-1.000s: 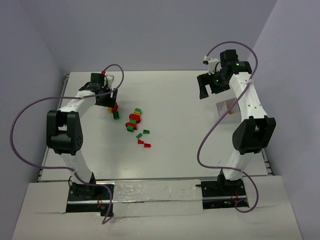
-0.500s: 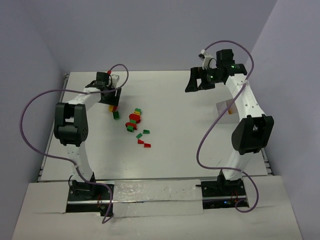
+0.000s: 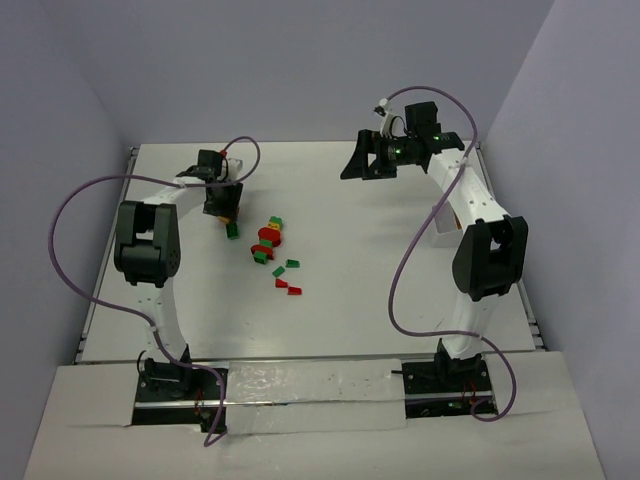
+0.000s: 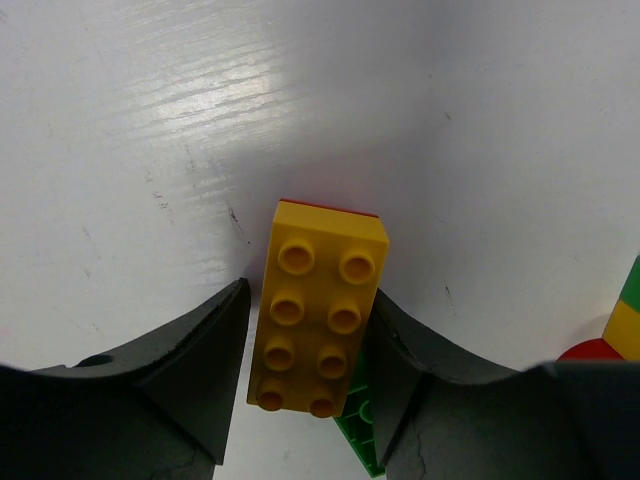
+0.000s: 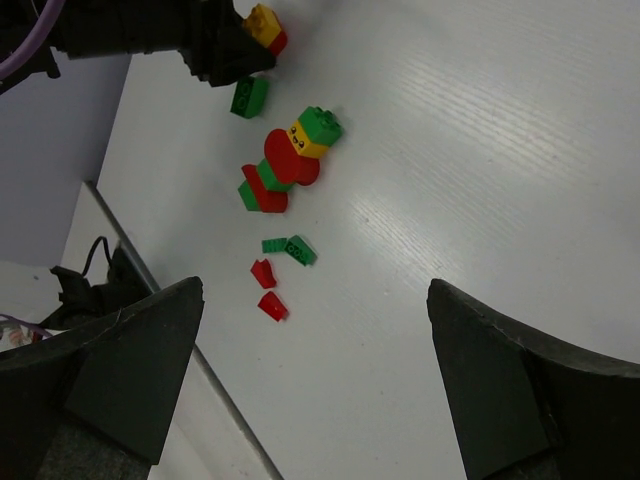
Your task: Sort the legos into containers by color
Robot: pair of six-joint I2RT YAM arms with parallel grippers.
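A yellow lego (image 4: 322, 300) lies on a red one, with a green lego (image 4: 358, 432) at its near corner. My left gripper (image 4: 310, 290) straddles the yellow lego. Its right finger touches it, while a sliver of table shows at the left finger, so the jaws are still open. In the top view that gripper (image 3: 222, 205) is at the table's back left. More legos (image 3: 268, 238) lie mid-table: a red, green and yellow clump (image 5: 290, 160), plus small green (image 5: 290, 248) and red (image 5: 271, 306) pieces. My right gripper (image 3: 358, 165) hovers wide open and empty at the back. The containers are barely visible behind the right forearm.
Purple cables (image 3: 80, 210) loop off both arms. Walls close in the table at the back and on both sides. The table's left edge (image 5: 150, 270) shows in the right wrist view.
The left jaws have narrowed around the yellow lego. The right arm has swung its open gripper leftward along the back of the table.
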